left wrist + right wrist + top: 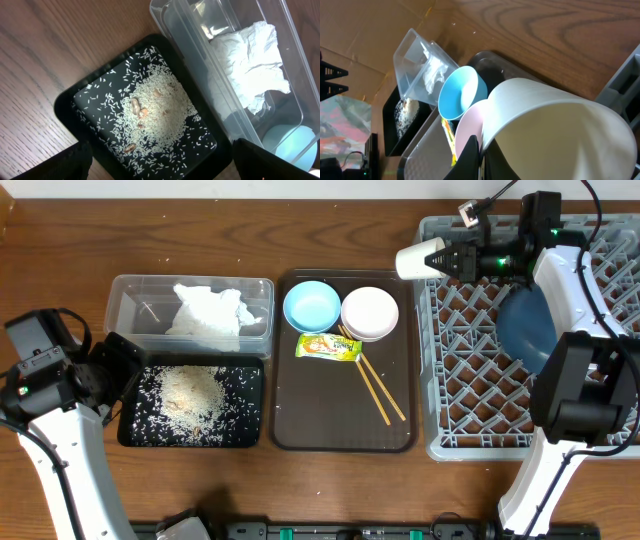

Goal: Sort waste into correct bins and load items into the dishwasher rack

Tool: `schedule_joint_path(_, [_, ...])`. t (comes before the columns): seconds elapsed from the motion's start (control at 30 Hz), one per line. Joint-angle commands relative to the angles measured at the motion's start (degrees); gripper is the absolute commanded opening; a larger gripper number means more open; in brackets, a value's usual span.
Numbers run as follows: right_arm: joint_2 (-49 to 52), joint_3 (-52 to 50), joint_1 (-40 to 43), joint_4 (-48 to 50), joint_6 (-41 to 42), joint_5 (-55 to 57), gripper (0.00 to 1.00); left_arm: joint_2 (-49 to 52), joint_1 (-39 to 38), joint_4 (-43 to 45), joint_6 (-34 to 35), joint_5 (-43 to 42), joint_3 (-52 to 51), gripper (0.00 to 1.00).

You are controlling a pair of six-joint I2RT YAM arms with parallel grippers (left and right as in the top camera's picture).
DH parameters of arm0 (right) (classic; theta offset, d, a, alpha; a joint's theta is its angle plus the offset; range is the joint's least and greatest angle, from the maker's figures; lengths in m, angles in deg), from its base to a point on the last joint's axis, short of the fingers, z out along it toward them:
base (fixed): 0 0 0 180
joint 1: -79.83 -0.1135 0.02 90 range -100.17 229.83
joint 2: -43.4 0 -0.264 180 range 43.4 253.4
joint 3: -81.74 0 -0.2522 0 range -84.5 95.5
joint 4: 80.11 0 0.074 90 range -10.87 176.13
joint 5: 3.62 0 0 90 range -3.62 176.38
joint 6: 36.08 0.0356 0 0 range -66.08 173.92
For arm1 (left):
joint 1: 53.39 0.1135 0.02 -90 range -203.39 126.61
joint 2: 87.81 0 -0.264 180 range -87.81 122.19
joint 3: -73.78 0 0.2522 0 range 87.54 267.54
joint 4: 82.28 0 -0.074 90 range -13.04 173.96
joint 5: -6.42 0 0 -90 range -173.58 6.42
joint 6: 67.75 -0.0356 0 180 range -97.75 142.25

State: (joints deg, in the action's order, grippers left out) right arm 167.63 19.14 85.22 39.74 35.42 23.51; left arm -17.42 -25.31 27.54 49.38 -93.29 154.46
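My right gripper [447, 260] is shut on the rim of the small cream cup [420, 259], held on its side at the grey dishwasher rack's [480, 380] left edge; the cup fills the right wrist view [555, 130]. The dark-blue plate [527, 326] stands in the rack. The light-blue bowl [311, 306], white bowl [369, 313], yellow-green wrapper [327, 347] and chopsticks [375, 387] lie on the brown tray [300, 420]. The napkin [210, 310] is in the clear tub [125, 305]. Rice [190, 395] lies in the black tray [130, 430]. My left gripper [160, 165] is open above the black tray's edge.
The tub and black tray sit one behind the other left of the brown serving tray, the rack to its right. A few brownish bits lie in the rice [136, 106]. Bare wooden table [60, 240] surrounds them.
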Motion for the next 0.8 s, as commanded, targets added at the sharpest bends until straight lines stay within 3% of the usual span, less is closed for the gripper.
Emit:
schedule_joint_path(0.0, [0.61, -0.61, 1.05, -0.02, -0.94, 2.99, 0.01, 0.02, 0.24, -0.11, -0.31, 0.33, 1.03, 0.92])
schedule_joint_path(0.77, [0.61, -2.19, 3.76, -3.74, -6.08, 9.11, 0.01, 0.02, 0.24, -0.11, -0.31, 0.33, 1.03, 0.92])
